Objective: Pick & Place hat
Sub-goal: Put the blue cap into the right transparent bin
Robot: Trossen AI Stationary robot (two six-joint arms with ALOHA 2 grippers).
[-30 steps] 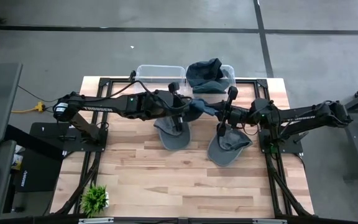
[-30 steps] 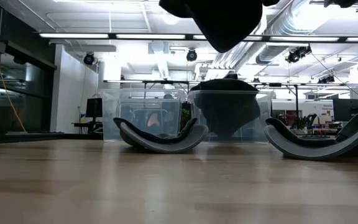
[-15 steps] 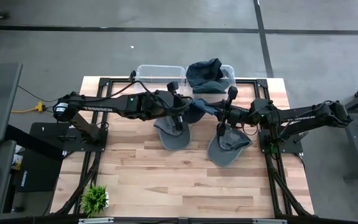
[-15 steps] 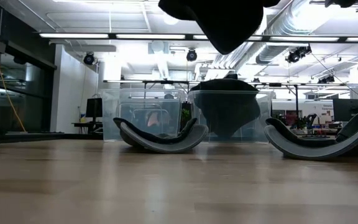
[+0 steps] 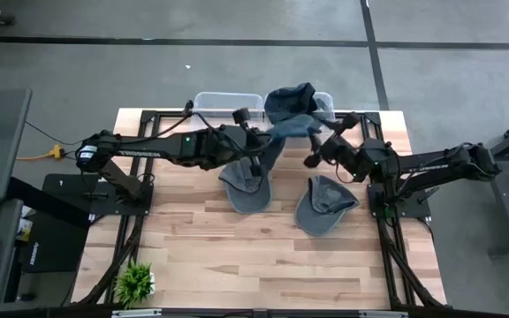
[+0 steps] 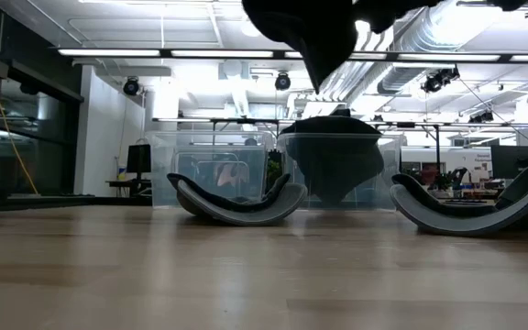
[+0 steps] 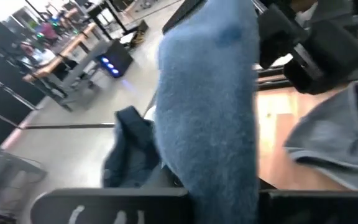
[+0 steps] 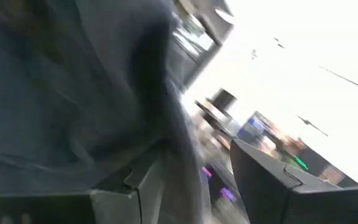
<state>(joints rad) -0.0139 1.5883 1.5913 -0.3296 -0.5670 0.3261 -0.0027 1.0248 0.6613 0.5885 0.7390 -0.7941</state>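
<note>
Two arms meet near the top centre of the high view, with one blue hat point(image 5: 283, 134) strung between them above the table point(image 5: 193, 256). My left gripper point(image 5: 256, 141) is clamped tight on that hat; in its wrist view the blue cloth fills the middle of the frame. My right gripper point(image 5: 318, 152) sits just right of the cloth with its fingers parted, and I cannot tell whether it has any hold on the fabric.

Risk, as I judge it: with only one sure grip, the hat hangs from one edge and could swing or fold. It might then catch the rim of the clear bin point(image 5: 228, 104) at the top of the frame. It might also land on the dark hat point(image 5: 292, 102) already heaped in the right-hand bin point(image 5: 323, 110) and slide off. A snag on the right fingers as they part could drag the cloth sideways.

Below the arms, two grey hats lie on the pale wood planks. One grey hat point(image 5: 246, 187) sits centre frame and another grey hat point(image 5: 325, 201) lies to its right, well apart from the bins. A small green plant point(image 5: 134, 283) stands at the lower left corner. Beyond the table the low view shows a bright hall with ceiling lights, ducts and desks.
</note>
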